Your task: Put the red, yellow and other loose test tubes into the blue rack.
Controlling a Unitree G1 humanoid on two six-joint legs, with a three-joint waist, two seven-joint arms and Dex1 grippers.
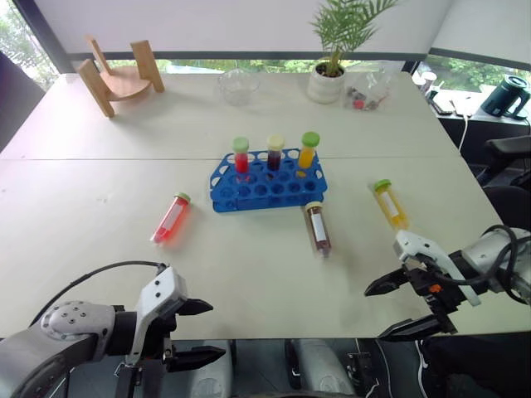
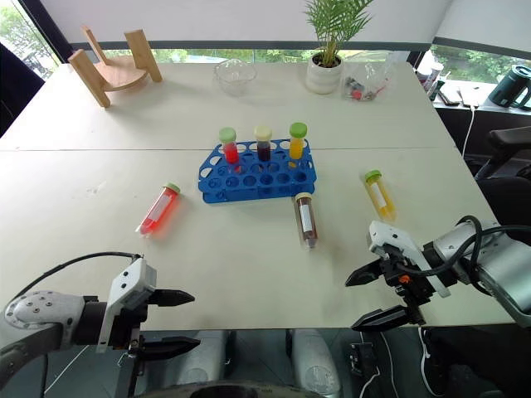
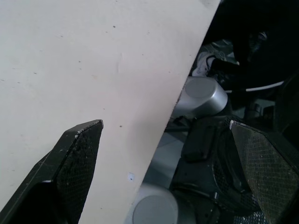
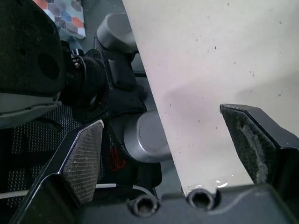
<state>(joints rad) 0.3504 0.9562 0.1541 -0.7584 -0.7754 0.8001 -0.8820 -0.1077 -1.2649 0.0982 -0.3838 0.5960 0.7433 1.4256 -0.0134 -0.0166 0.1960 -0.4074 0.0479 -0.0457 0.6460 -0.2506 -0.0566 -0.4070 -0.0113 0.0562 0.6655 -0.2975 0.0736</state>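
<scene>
Presently we find the bright blue plastic rack (image 1: 267,179) mid-worktop (image 1: 99,215), with the red-pink tube (image 1: 170,219) lying to its left, the dark brown labelled tube (image 1: 317,228) just before it, and the yellow tube (image 1: 389,204) to its right. Our left pincer (image 1: 199,332) and right pincer (image 1: 397,308) hover at the near edge, both agape and empty.

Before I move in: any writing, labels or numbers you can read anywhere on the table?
No text can be read.
Brown tube: its white label is too small to tell any writing.
Yellow tube: pale label strip, nothing legible.
Blue rack: no markings visible.
</scene>
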